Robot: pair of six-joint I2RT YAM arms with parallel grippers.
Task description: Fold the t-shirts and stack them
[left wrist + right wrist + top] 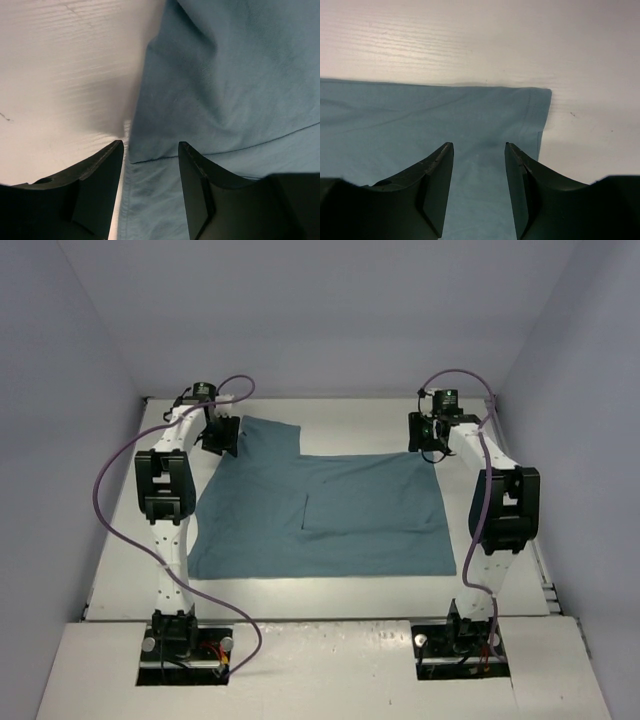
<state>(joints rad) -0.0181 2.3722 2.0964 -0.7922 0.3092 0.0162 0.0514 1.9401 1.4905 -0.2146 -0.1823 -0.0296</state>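
The teal t-shirt [330, 510] lies flat on the white table, partly folded, with a sleeve sticking out at the far left. My left gripper [222, 436] is open and empty, right above that far left sleeve; in the left wrist view its jaws [150, 147] straddle the shirt's hemmed edge [210, 90]. My right gripper [432, 440] is open and empty over the shirt's far right corner; in the right wrist view its jaws [479, 146] frame the cloth [420, 120] just inside that corner.
The white table [350, 420] is bounded by grey-blue walls at the back and sides. Purple cables loop from both arms. The arm bases sit at the near edge.
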